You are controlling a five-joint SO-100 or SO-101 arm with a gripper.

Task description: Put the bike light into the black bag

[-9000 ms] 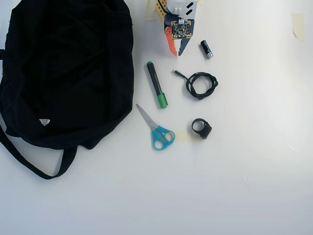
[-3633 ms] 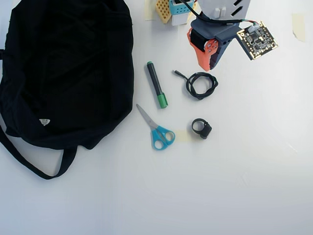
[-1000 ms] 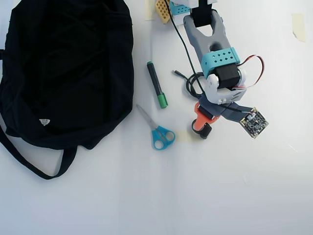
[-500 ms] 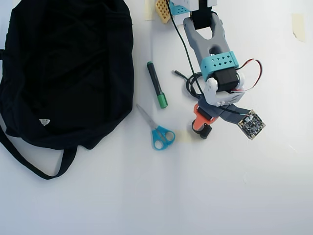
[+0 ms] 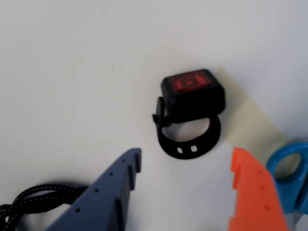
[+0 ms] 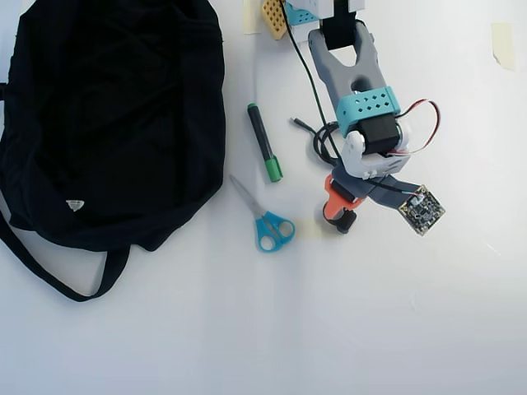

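As half a second ago, spread fingers [image 5: 185, 166] low over the untouched bike light [image 5: 191, 108]

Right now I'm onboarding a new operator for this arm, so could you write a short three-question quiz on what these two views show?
1. True or false: in the wrist view, the gripper has closed on the bike light.
2. In the overhead view, what lies between the black bag and the bike light?
A. blue-handled scissors
B. coiled black cable
C. circuit board
3. Fill in: in the wrist view, the face of the bike light's body glows ____.

Key: 1 false, the fingers stand apart, short of it; 2 A; 3 red.
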